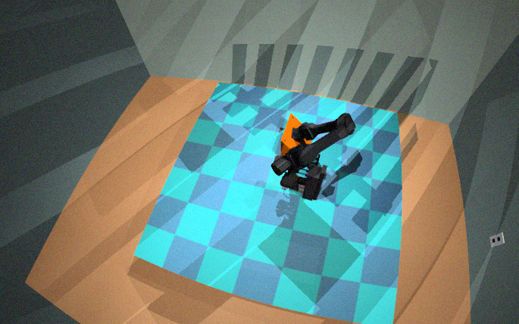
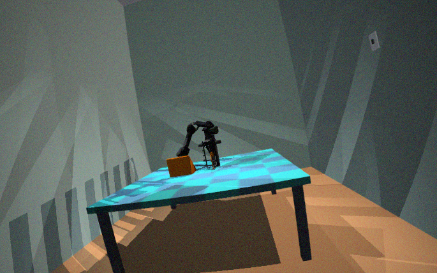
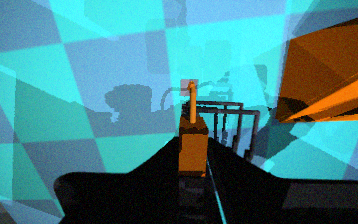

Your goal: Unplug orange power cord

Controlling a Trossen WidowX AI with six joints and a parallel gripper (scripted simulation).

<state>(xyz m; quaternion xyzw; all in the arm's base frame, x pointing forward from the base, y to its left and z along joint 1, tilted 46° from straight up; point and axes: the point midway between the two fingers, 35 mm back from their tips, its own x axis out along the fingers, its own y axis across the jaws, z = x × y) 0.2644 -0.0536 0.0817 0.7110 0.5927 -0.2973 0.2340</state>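
Observation:
My gripper (image 3: 192,141) is shut on the orange plug (image 3: 193,154), a block between its black fingers in the wrist view. Orange also shows at the fingers in the exterior view (image 2: 212,157). A thin orange piece (image 3: 193,107) runs from the plug's far end toward a small pinkish square (image 3: 185,86) low over the table. I cannot clearly make out the power strip, nor tell whether the plug is seated in it. The fingers hide much of the plug, and the arm hides it in the top view.
Thin black frames (image 3: 254,135) stand just right of the plug in the wrist view. An orange wedge-shaped block (image 1: 291,125) (image 2: 180,166) (image 3: 320,65) is at the arm's base. The checkered table (image 1: 201,219) (image 2: 247,174) carries the arm. A pale wall socket (image 1: 497,239) (image 2: 376,41) is far off.

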